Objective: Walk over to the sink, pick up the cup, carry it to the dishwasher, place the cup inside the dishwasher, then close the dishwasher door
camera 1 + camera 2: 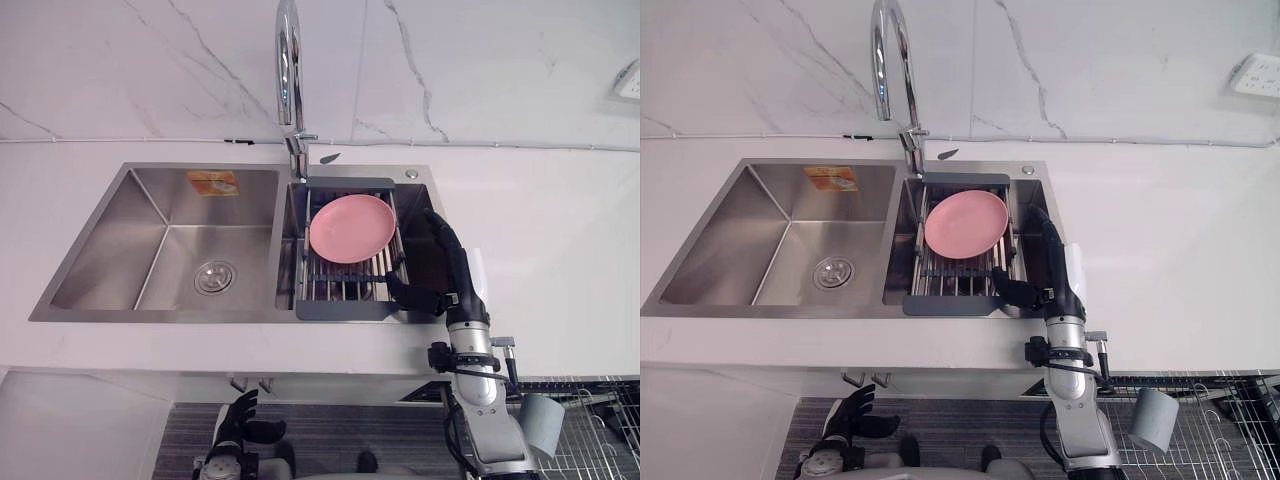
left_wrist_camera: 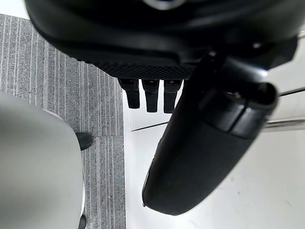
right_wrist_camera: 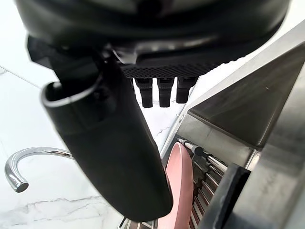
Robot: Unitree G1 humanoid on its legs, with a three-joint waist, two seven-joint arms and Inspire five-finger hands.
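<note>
I judge this the pick-up step: my right hand (image 1: 448,262) hangs released and empty over the sink (image 1: 100,250), pink plate (image 1: 350,228) just past its thumb; next I must grasp the plate

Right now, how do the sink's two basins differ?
The left basin is wider and bare, its drain showing; the right basin holds a dish rack with a pink plate. An orange sticker marks the left basin's back wall; the right hand is at the right basin's rim. Both are steel.
</note>
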